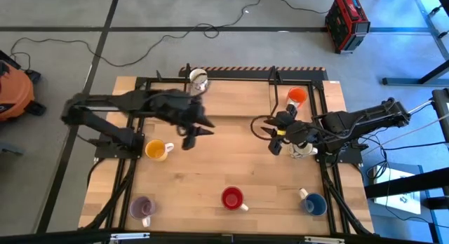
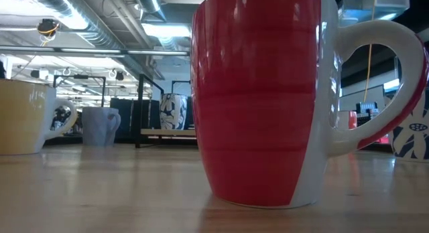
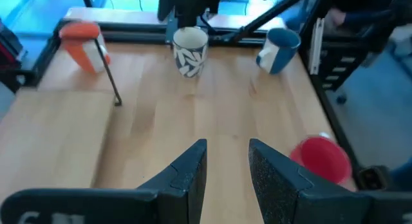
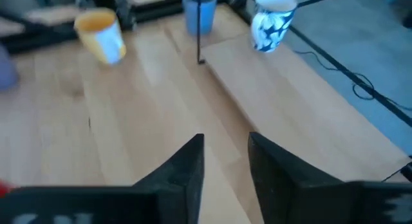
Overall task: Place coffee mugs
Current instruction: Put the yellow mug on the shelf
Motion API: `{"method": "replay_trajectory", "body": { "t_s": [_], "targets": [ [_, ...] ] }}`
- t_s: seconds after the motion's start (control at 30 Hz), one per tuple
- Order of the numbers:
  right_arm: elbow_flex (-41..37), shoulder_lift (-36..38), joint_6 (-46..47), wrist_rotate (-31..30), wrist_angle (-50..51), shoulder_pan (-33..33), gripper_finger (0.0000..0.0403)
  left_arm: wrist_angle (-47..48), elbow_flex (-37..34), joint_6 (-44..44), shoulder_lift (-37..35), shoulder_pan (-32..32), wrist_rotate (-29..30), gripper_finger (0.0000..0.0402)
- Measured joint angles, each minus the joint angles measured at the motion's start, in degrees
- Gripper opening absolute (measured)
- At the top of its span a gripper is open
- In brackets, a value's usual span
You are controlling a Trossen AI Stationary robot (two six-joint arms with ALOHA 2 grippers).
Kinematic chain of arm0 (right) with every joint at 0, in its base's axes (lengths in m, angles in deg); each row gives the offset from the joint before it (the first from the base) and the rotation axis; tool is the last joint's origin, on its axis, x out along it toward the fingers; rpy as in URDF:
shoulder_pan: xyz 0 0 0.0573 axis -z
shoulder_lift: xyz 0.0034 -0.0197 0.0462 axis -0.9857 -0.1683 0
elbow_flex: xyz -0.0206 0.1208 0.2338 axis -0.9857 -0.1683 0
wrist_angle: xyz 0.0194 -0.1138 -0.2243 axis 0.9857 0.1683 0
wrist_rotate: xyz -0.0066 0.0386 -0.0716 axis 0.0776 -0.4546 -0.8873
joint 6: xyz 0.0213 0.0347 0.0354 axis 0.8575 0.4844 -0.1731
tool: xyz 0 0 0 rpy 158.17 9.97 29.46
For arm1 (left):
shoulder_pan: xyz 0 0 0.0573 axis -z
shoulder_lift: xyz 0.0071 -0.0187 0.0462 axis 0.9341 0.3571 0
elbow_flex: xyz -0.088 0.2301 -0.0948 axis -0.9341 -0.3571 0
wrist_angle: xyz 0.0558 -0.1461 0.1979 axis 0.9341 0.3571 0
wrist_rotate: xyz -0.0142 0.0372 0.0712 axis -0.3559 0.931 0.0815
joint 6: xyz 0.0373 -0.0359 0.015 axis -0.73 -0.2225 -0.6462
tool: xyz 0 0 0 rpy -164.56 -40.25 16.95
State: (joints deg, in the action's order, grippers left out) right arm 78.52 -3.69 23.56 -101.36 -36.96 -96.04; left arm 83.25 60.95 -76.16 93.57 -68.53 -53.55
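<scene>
Coffee mugs (image 1: 233,198): eight on table; both claws empty.

red mug (image 1: 232,198); blue mug (image 1: 315,202); yellow mug (image 1: 156,149); pale purple mug (image 1: 141,207); orange mug (image 1: 297,96)

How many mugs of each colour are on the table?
white patterned mugs: 2
orange mug: 1
yellow mug: 1
purple mugs: 2
red mug: 1
blue mug: 1
Total: 8
</scene>
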Motion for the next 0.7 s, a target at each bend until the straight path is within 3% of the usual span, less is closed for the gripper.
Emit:
{"method": "replay_trajectory", "body": {
  "t_s": [0.17,0.33,0.53,0.7],
  "targets": [
    [0.00,-0.24,2.61,3.60,-1.83,0.00,0.0175,-0.51,-9.61,6.57,-11.25,2.34,0.52,0.0110],
    [-0.02,-0.67,1.90,6.62,-8.42,0.00,0.0217,2.45,-14.44,11.55,-20.20,4.69,0.49,0.0110],
    [0.07,-3.06,-2.10,7.78,-16.63,0.00,0.0224,16.27,-14.67,15.03,-22.90,6.01,3.48,0.0110],
    [-0.04,-6.61,-2.12,8.48,-16.82,0.00,0.0221,26.62,-14.67,17.79,-21.56,6.04,4.10,0.0110]
  ]
}}
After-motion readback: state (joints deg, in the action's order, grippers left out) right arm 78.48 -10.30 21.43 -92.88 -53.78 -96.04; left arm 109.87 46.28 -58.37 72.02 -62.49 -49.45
